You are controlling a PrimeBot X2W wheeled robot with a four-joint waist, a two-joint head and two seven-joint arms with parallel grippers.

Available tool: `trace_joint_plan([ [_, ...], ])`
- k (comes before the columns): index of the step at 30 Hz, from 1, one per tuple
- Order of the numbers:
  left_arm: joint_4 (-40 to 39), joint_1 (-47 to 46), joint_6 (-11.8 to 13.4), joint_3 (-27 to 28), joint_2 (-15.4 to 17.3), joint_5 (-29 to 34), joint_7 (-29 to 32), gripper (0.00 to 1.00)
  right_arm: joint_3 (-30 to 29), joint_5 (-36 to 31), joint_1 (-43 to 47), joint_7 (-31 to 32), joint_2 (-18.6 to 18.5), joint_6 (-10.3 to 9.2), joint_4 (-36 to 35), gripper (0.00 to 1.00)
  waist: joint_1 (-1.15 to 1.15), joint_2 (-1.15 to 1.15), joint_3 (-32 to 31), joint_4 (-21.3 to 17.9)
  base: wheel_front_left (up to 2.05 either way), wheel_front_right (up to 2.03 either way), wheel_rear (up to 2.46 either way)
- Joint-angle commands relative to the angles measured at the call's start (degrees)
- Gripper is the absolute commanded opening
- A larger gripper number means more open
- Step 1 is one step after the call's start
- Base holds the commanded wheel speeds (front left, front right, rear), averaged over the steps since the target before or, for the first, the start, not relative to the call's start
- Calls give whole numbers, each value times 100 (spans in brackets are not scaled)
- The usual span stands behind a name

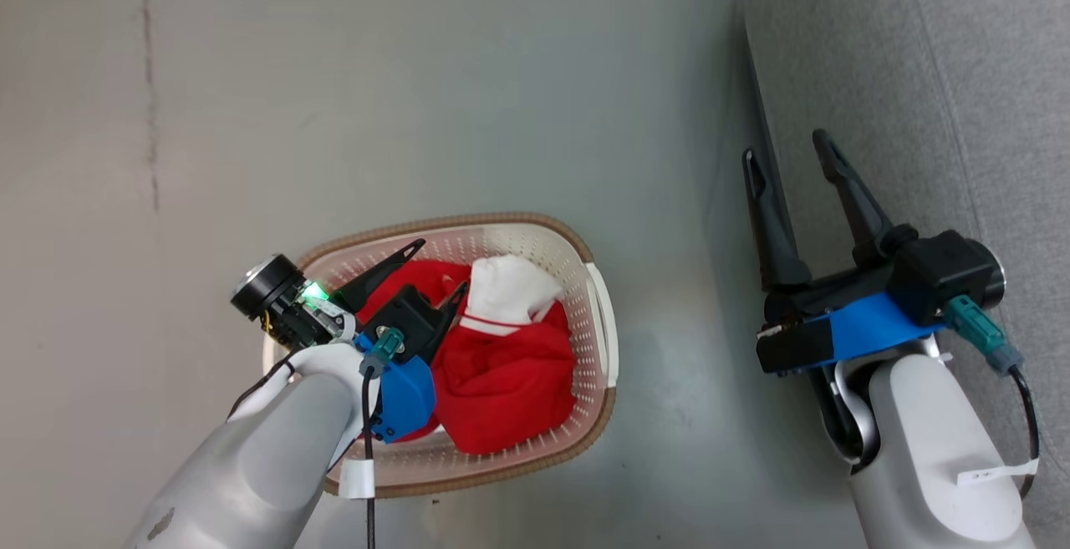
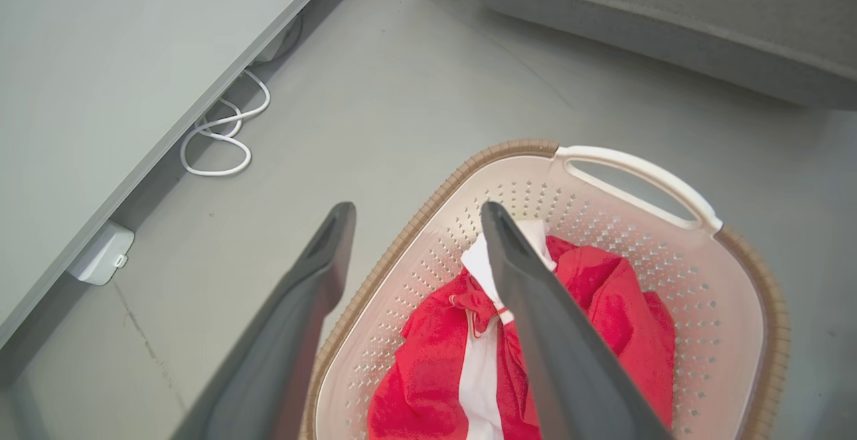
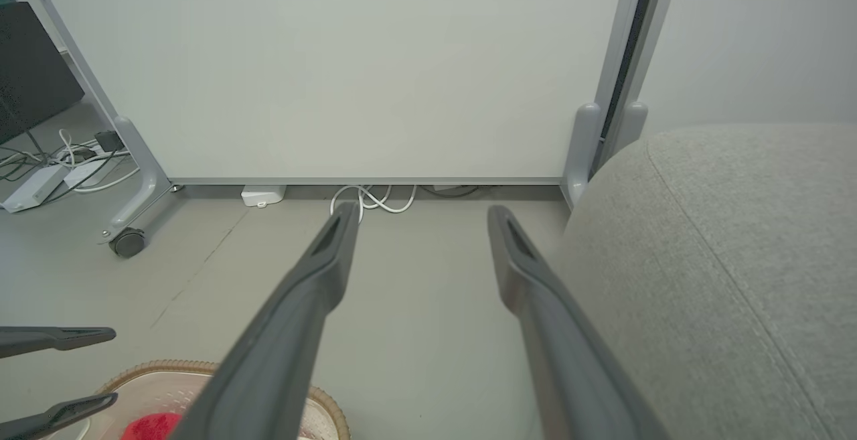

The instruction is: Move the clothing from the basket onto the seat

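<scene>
The left gripper [image 1: 443,263] has its two dark fingers spread apart and there is nothing between them. From above, it hangs over the left part of the basket [image 1: 518,223]: one finger lies just inside the brown rim, and the other points over the red cloth. In the left wrist view the gripper [image 2: 417,207] shows the same. One finger is seen against the bare floor [image 2: 402,78] just outside the rim, the other is in front of the clothing [image 2: 435,359]. I cannot tell if this finger touches the fabric.

The clothing [image 1: 501,373] is all inside the basket, in a bunched red heap. A white part stands up at the far end and a white band runs through the red. It fills the middle and the right side of the basket, and the perforated cream wall [image 2: 669,252] is bare around it.

The right gripper [image 1: 786,144] is also wide apart and empty. It is held at the rounded edge of the seat [image 1: 919,73], well apart from the basket. In its own wrist view the gripper [image 3: 420,208] points along the floor, with the grey seat [image 3: 703,259] close on one side.

The basket stands on the grey floor [image 1: 418,98], near the seat but not touching it. Further out there is a pale panel [image 3: 368,58] on a wheeled frame, and a white cable [image 2: 221,138] is coiled on the floor under it
</scene>
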Motion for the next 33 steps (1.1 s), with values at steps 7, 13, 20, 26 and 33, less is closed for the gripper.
trace_joint_plan([
  [7, 837, -721, -5, -1226, 125, -182, -30, 100, 1, -148, -381, -32, -24, 3, -147, 100, -1, 0, 819, -221, 0, 0, 0],
  [13, 1529, -1161, -5, -2061, 106, -359, -23, 100, 10, -226, -568, -32, -24, 3, -242, 100, -1, 0, 1288, -296, 0, 0, 0],
  [20, 2174, -1573, -5, -2671, 103, -570, 301, 100, 1, -293, -726, -32, -23, 3, -384, 100, -1, 0, 1801, -367, 0, 0, 0],
  [26, 2344, -1790, -5, -2869, 188, -483, 692, 100, -8, -351, -829, -32, -23, 3, -481, 100, -1, 0, 2149, -405, 0, 0, 0],
  [33, 2445, -2152, -5, -2951, 246, -317, 1123, 100, -15, -401, -950, -32, -23, 3, -622, 100, -1, 0, 2577, -454, 0, 0, 0],
])
